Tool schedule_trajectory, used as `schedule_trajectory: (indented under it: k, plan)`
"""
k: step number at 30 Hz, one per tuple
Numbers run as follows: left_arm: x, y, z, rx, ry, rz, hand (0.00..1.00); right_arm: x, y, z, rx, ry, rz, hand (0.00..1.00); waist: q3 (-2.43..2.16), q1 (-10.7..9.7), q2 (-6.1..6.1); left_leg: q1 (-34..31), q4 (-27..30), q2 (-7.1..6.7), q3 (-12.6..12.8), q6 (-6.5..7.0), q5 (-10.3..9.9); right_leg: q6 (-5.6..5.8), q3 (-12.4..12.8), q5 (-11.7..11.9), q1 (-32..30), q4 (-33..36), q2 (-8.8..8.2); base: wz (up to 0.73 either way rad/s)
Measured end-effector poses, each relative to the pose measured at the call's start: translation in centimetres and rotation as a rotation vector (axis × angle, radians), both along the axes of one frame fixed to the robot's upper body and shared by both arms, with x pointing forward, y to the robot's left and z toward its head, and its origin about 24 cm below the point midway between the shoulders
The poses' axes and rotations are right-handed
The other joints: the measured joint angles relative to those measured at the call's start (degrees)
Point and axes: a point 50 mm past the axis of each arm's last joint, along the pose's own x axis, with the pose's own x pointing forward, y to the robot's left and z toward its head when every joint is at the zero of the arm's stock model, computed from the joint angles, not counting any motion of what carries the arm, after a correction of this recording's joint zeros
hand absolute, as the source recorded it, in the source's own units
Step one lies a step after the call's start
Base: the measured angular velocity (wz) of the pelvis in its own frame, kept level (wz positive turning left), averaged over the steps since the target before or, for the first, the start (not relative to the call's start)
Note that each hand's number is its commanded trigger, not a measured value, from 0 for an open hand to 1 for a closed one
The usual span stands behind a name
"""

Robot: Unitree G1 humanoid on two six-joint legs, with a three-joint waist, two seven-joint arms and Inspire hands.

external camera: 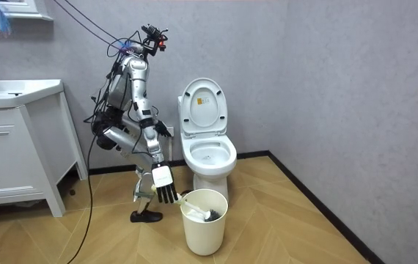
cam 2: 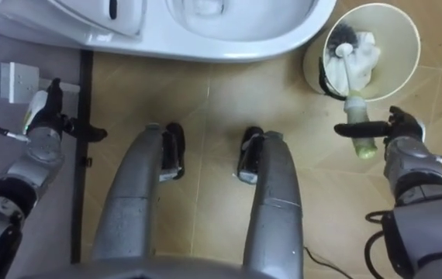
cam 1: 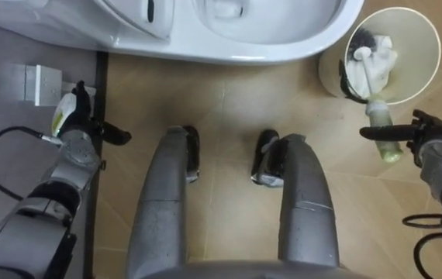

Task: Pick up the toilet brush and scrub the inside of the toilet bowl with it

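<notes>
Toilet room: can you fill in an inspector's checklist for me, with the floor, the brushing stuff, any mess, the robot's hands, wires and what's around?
surface: wooden herringbone floor.
job's things: white toilet, lid up; toilet brush leaning in a cream bucket beside the toilet, its handle sticking out over the rim.
clutter: nothing seen.
hands: right hand open, straight fingers at the brush handle, not curled round it; left hand open, idle by the wall.
cables: nothing seen besides the robot's own.
surroundings: grey wall with a white socket; white sink cabinet at the room view's left.
</notes>
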Motion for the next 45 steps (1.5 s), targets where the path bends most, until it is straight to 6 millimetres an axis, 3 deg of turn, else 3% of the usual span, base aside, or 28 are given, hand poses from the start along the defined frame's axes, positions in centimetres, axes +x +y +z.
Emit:
schedule_trajectory:
  k: [11, 29, 37, 45]
  plan:
    - [0.3, 0.0, 0.3, -0.008, -0.015, 0.008, 0.00, 0.6, -0.5, 0.8, 0.004, -0.018, 0.022, 0.00, 0.02, 0.0, 0.91, -3.4, 3.7, 0.12, -0.5, -0.30, -1.0, -0.58, -0.1, -1.0, -3.3, 3.7, -0.30, 0.01]
    - [2.4, -0.6, 2.0, -0.002, -0.083, 0.000, 0.00, 3.1, -0.1, 2.9, -0.019, -0.075, 0.058, 0.00, 0.13, -0.3, 0.82, -8.3, 5.8, 0.07, -0.5, -0.38, -1.5, -0.59, 0.4, -1.7, -8.5, 6.2, -0.20, 0.00]
    - [2.0, 0.1, 1.8, 0.007, -0.069, 0.003, 0.00, 2.9, 0.1, 2.5, 0.041, -0.079, 0.047, 0.00, 0.22, -1.7, 0.69, -8.4, 5.6, 0.04, -0.8, -0.54, -1.6, -0.65, 0.2, -2.0, -8.4, 6.0, -0.13, 0.00]
    - [1.6, 0.3, 1.5, 0.026, -0.028, -0.025, 0.00, 1.9, 0.1, 1.5, 0.068, 0.004, 0.103, 0.00, 0.58, -1.5, 0.08, -8.6, 5.9, -0.06, -1.1, -0.54, -1.6, -0.64, -0.1, -2.0, -8.3, 6.1, -0.23, 0.00]
